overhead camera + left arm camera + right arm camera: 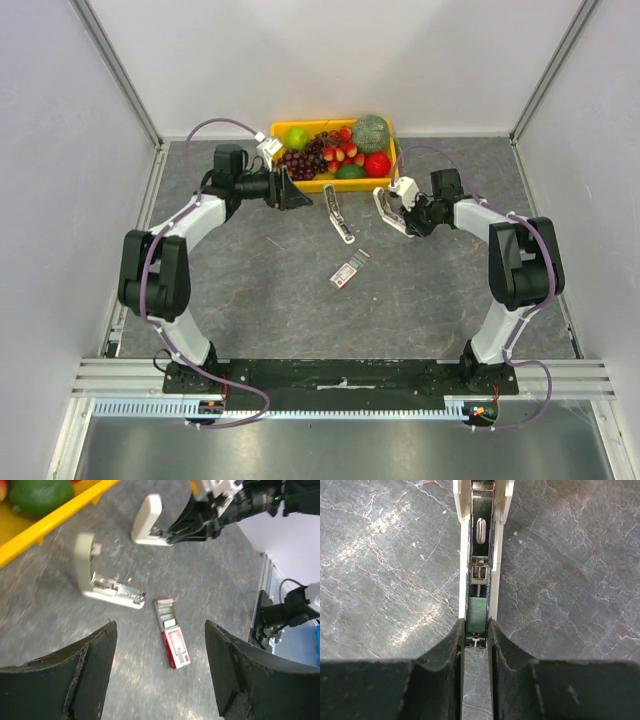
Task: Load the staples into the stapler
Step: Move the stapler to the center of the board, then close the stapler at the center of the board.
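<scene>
Over on the right side of the counter (250,290), the right end effector (400,212) has its two fingers pressed against the sides of the white stapler (385,210), which lies hinged open with its metal channel facing up. From the wrist view the pinch sits right at the channel's near end (476,630) — a hold that looks meant to steady the body so a strip can slide in without the stapler skating away.

A second stapler (340,215), likewise white and also flipped open, lies untouched just beside it, near the yellow tray (275,130) of fruit.

The staple box (349,270) rests flat on the counter nearer the arm bases, apart from both staplers. Its red-and-white sleeve is slid partly back, baring silvery strips at the end nearest the staplers.

The left end effector (295,190) hovers near the tray with fingers spread wide and nothing between them — its camera looks down on the box, so I'd guess it is lined up to fetch the staples. None are in the channel yet, as far as I can see.
</scene>
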Available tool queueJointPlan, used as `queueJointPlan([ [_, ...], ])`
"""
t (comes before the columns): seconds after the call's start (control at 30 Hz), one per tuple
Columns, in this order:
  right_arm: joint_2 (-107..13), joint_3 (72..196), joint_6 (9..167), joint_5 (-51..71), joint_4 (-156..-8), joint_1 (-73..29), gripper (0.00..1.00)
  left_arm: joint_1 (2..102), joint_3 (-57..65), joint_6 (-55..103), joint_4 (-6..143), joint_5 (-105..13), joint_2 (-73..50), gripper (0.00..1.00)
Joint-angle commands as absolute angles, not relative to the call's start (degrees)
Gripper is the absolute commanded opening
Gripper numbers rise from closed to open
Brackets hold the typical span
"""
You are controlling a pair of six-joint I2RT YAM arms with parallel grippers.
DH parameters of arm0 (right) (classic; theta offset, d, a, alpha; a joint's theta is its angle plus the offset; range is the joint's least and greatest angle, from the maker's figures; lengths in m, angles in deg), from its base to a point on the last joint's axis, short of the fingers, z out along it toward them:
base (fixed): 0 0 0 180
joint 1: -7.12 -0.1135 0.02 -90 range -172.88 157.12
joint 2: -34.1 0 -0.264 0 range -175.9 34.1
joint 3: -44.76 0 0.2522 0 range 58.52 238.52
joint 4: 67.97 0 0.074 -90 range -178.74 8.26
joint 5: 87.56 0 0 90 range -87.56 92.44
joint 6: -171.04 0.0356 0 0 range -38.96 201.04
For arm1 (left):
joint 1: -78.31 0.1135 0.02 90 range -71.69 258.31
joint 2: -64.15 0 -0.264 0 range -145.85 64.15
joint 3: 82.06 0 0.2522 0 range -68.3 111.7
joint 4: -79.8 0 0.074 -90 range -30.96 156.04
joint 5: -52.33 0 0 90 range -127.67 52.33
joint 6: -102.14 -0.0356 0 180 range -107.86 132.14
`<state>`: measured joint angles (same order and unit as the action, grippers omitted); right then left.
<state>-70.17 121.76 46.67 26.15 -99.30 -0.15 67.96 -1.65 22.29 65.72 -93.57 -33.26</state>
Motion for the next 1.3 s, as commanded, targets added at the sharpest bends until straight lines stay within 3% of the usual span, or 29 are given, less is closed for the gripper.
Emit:
queueJointPlan([
  [0.0, -68.12, 119.43, 41.85, 28.1, -100.19, 0.0, 0.09, 64.87, 3.85, 28.48, 79.63, -101.29, -37.18, 0.77],
  [0.2, -65.66, 119.16, 33.5, 35.38, -107.74, 1.23, 0.0, 63.99, 3.77, 23.84, 85.73, -110.78, -37.37, 0.76],
  [0.47, -65.39, 121.0, 15.49, 44.1, -126.81, 2.64, 0.0, 59.95, -1.68, 7.33, 82.33, -117.3, -34.12, 0.65],
  [0.63, -65.22, 120.13, 8.88, 45.86, -130.95, 2.9, 0.0, 52.75, -1.68, -12.78, 67.2, -109.06, -33.59, 0.64],
  [0.8, -64.26, 118.73, 7.39, 45.6, -130.87, 2.9, 0.0, 48.62, -2.82, -11.24, 69.64, -102.54, -35.87, 0.59],
  [1.27, -62.14, 115.91, 7.65, 42.87, -127.79, 2.99, 0.0, 42.11, -2.12, -14.84, 69.73, -91.72, -40.97, 0.62],
])
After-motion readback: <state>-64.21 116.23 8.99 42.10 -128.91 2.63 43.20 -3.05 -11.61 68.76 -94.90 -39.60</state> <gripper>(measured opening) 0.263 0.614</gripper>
